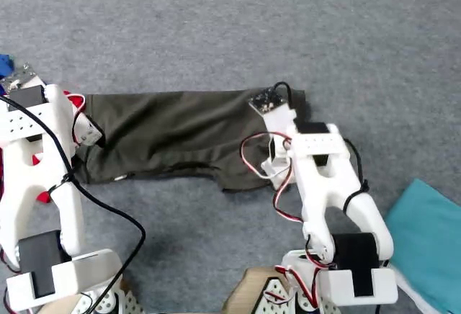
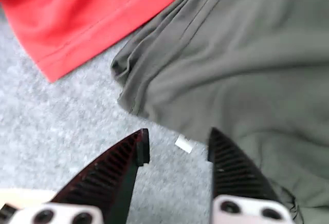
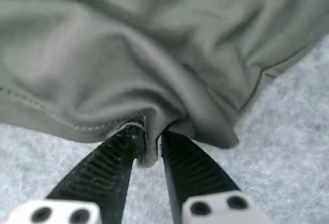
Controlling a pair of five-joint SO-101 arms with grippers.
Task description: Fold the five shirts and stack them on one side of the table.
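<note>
An olive green shirt point(image 1: 173, 134) lies partly folded across the middle of the grey table point(image 1: 216, 33). My right gripper point(image 3: 150, 144) is shut on a pinched fold of the olive shirt's point(image 3: 154, 54) near edge, at its right end point(image 1: 277, 148). My left gripper point(image 2: 177, 144) stands open a little way above the table, close to the olive shirt's point(image 2: 231, 64) left corner, with nothing between its fingers. A red shirt point(image 2: 87, 13) lies beside that corner, mostly hidden under the left arm in the high view point(image 1: 72, 101).
A teal shirt point(image 1: 425, 235) lies at the table's right front. A blue item point(image 1: 6, 62) peeks in at the left edge. The far half of the table is bare grey cloth. A small white tag point(image 2: 183, 143) lies on the table by the olive shirt.
</note>
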